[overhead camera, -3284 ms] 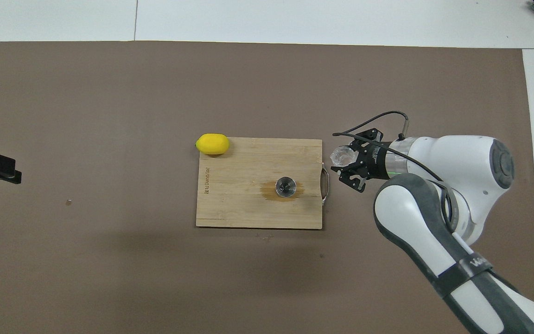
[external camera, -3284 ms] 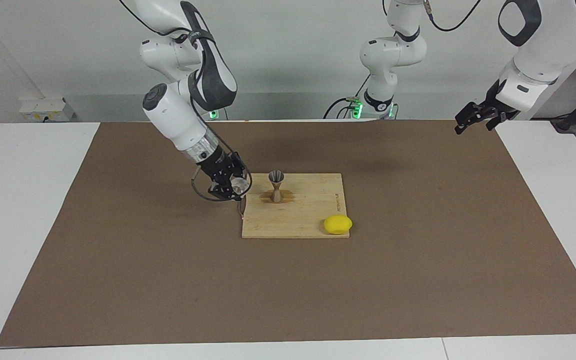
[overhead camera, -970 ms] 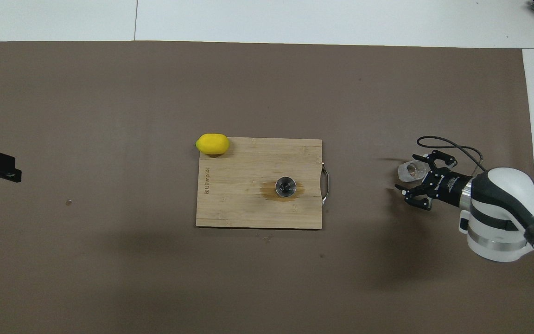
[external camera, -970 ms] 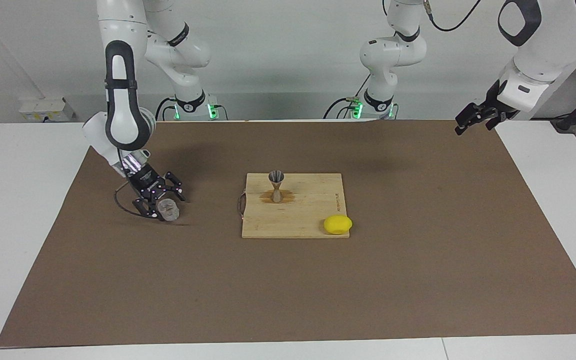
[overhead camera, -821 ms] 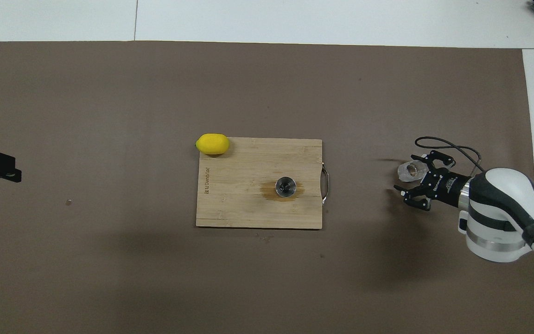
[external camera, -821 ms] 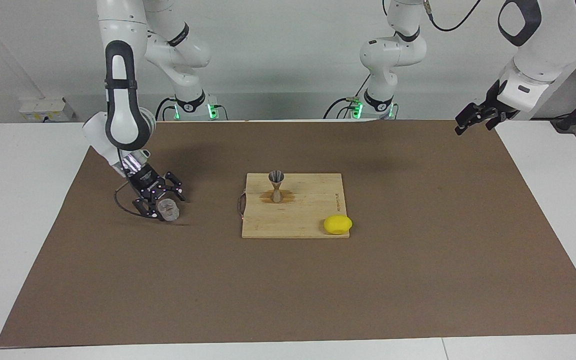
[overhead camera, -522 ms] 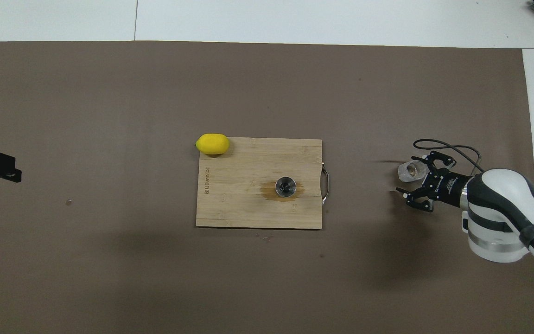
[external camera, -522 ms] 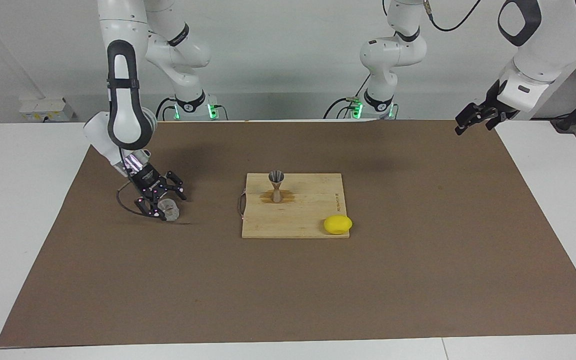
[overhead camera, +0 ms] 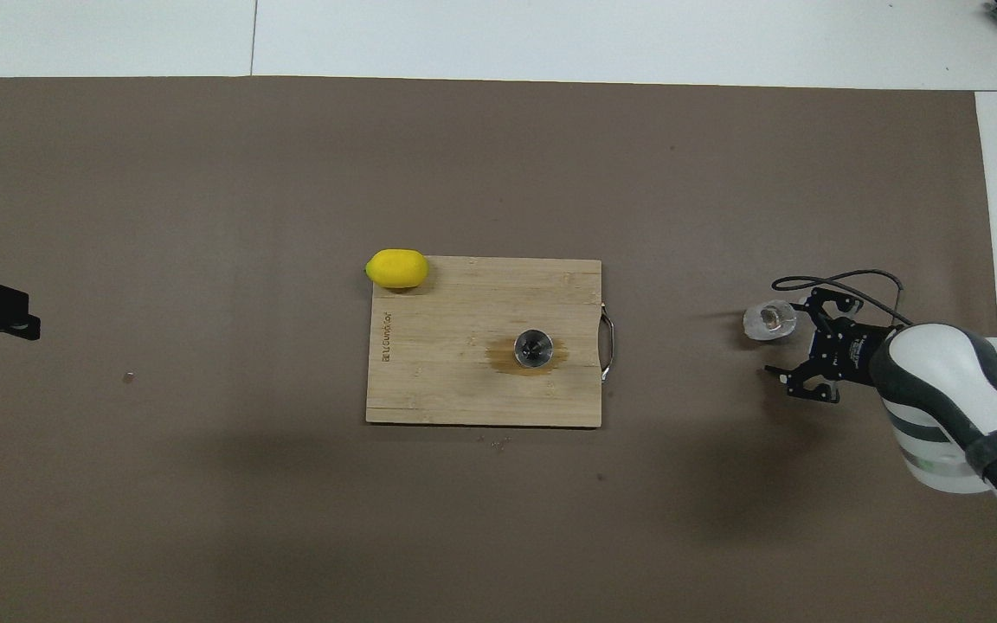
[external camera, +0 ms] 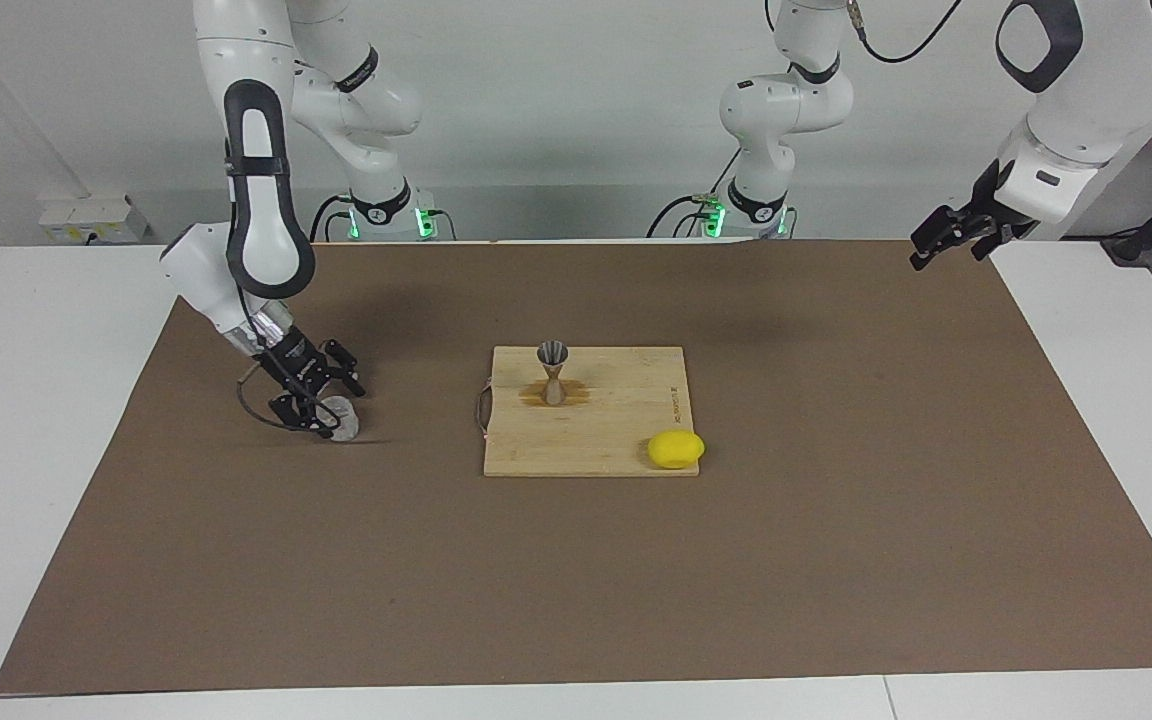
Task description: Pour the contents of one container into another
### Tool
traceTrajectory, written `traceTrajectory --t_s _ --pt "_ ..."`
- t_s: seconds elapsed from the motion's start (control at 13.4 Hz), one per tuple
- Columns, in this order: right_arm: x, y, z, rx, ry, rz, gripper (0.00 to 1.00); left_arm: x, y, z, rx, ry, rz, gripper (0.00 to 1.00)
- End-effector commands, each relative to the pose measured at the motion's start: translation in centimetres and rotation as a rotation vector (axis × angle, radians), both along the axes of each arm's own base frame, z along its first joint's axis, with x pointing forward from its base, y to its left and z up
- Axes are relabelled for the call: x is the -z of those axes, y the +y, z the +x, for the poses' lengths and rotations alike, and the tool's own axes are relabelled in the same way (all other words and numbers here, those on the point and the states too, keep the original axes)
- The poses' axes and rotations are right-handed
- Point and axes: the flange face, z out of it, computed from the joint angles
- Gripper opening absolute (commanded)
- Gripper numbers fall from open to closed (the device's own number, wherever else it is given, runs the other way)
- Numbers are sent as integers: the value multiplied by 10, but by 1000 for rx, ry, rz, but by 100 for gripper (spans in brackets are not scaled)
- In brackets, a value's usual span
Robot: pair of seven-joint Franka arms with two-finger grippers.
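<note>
The small clear faceted glass tumbler (external camera: 343, 418) stood upright on the brown table mat (external camera: 836, 560), well apart from the pale wooden cutting board (external camera: 626, 420) and toward the right arm's end of the table. The right gripper (external camera: 320, 398), black and two-fingered, hung low just beside the tumbler on the side away from the board, with its fingers spread wide and nothing between them; in the overhead view one fingertip still reached the glass's edge, but the tumbler stood free. The small grey metal hourglass-shaped jigger (external camera: 552, 372) stood upright on the board, on the half nearer the robots, with a brownish wet patch (overhead camera: 529, 356) around its foot. That, and the tumbler set down apart, suggested the pour was already made and what remained was for the arm to clear away. The relation that mattered was that the glass lay straight ahead of the open fingers, on their board-ward side, so a safe retreat would run up and back along the arm's own line rather than sideways past the glass. A yellow lemon (external camera: 676, 449) lay at the board's corner farthest from the robots, toward the left arm's end. The left gripper (external camera: 944, 240) waited, open and empty, raised over the mat's edge at its own end.
</note>
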Motion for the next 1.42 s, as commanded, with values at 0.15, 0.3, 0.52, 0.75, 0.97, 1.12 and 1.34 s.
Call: traceTrajectory --t_s 0.15,0.3,0.52,0.75,0.97,1.12,1.34 --pt "-23 -17 10 -133 1 -92 99 -2 -4 -4 -10 -10 6 100" --pt "-32 -9 15 -202 0 -137 99 -2 -4 -4 -11 -10 7 100" --pt "-55 -6 25 -364 18 -245 98 -2 -4 -4 -11 -10 7 100" --pt "-82 13 30 -632 54 -424 99 -2 -4 -4 -10 -10 6 100" --pt "-101 31 27 -890 -12 -488 99 -2 -4 -4 -10 -10 6 100" --pt "-118 35 22 -1145 -78 -497 99 -2 -4 -4 -11 -10 7 100" --pt "-154 36 34 -1318 -130 -522 99 -3 -4 -4 -10 -12 6 100"
